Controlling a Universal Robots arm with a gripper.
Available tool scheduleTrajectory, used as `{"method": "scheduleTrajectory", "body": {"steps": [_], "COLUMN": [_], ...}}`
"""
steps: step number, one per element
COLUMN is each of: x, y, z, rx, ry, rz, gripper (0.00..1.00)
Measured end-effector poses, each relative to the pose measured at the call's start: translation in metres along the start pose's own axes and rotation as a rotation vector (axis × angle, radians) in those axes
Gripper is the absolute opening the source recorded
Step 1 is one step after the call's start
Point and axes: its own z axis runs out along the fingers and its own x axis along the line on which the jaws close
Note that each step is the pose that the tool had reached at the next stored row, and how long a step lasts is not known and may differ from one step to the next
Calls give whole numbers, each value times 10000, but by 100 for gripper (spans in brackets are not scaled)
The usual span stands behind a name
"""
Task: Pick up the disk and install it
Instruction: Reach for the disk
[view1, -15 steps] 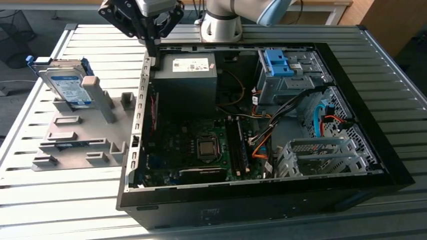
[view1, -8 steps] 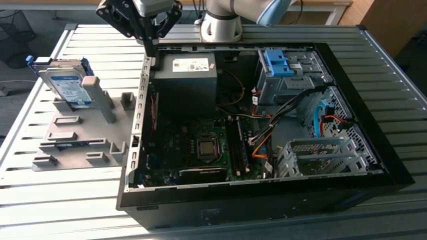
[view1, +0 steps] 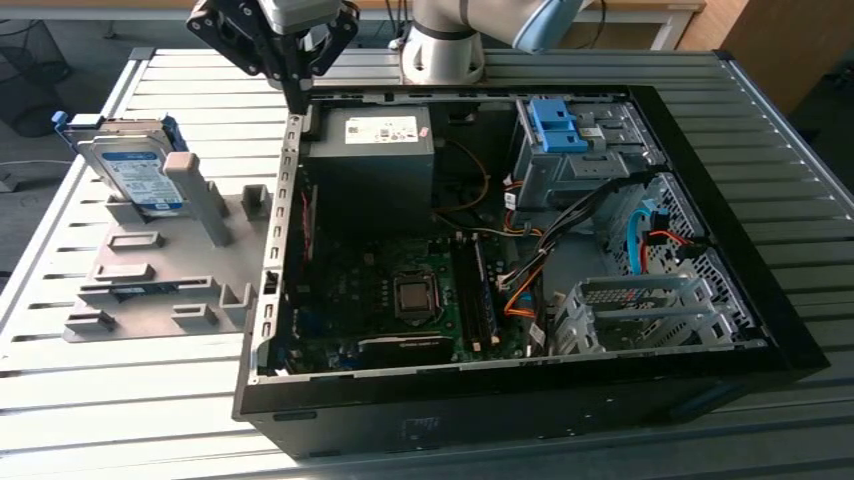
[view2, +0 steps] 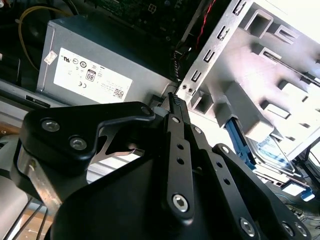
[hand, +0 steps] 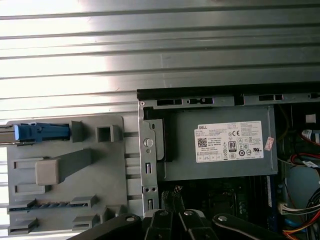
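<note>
Clipping risk: gripper (view1: 296, 105), fingers together and seemingly empty, hangs above the rim of the case (view1: 534, 425), disk (view1: 134, 170) racked upright outside it, so a low traverse could snag.

Robotics lab, slatted metal workbench (view1: 120, 420), opened computer case (view1: 534, 420)

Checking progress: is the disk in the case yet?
No, the disk stands on the grey fixture outside the case, toward the exterior view's left.
</note>
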Motion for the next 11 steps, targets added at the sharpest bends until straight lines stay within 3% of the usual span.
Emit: {"method": "scheduleTrajectory", "body": {"steps": [11], "x": [53], "y": [-4], "z": [4], "rx": [0], "ry": [0], "rz": [0], "gripper": [11]}}
